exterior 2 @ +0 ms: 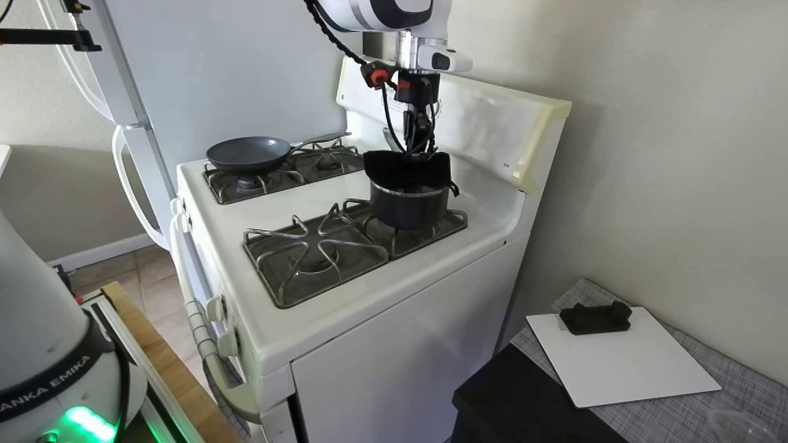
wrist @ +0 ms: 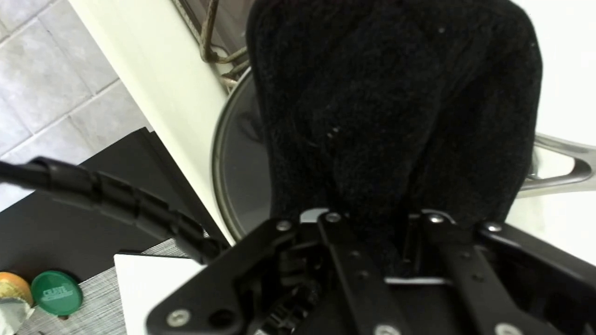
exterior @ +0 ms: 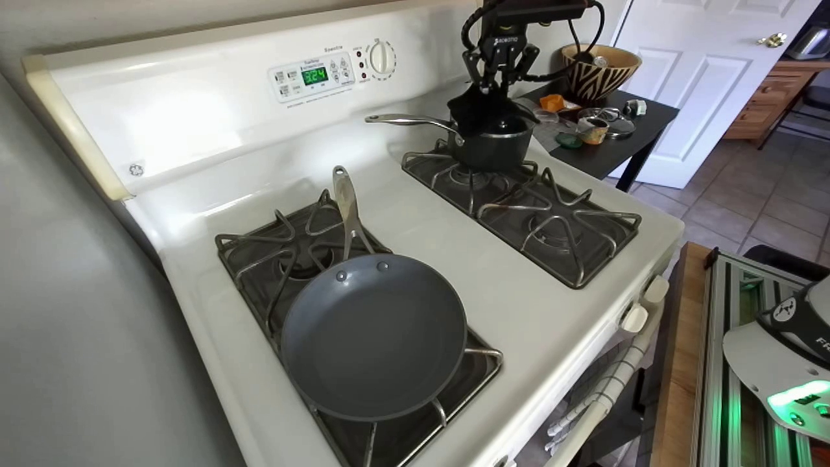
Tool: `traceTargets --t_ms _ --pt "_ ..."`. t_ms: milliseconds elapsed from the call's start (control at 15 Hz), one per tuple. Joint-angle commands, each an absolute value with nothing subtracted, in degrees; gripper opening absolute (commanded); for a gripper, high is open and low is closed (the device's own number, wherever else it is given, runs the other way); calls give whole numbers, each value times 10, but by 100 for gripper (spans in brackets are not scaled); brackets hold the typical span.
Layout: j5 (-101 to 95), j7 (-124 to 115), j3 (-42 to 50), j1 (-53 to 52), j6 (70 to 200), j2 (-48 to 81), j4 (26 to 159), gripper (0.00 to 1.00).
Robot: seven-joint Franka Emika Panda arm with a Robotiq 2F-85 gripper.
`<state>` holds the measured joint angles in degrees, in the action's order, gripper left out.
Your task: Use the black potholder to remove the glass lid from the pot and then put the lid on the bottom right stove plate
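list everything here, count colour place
stove: 1, white, centre
burners: 4, dark, stovetop
pot: 1, charcoal, back burner
lid: 1, clear, on pot
potholder: 1, black, over lid
pan: 1, grey, front burner
towel: 1, white checked, oven handle
fridge: 1, grey, beside stove
table: 1, black, beside stove
bowl: 1, brown-cream, table
spare lid: 1, clear, table
cap: 1, green, table
board: 1, white, table
block: 1, black, on board
small clutter: count unclear, mixed, table
door: 1, white, background
gripper: 1, black, at potholder
arm: 1, white, above stove
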<state>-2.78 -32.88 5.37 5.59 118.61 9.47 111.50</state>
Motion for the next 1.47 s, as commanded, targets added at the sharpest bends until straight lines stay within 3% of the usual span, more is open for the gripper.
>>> traceTargets --t_ms 0,1400 --pt "8 -282 61 58 1163 127 1096 5" --pt "46 -218 76 67 1155 72 1108 5"
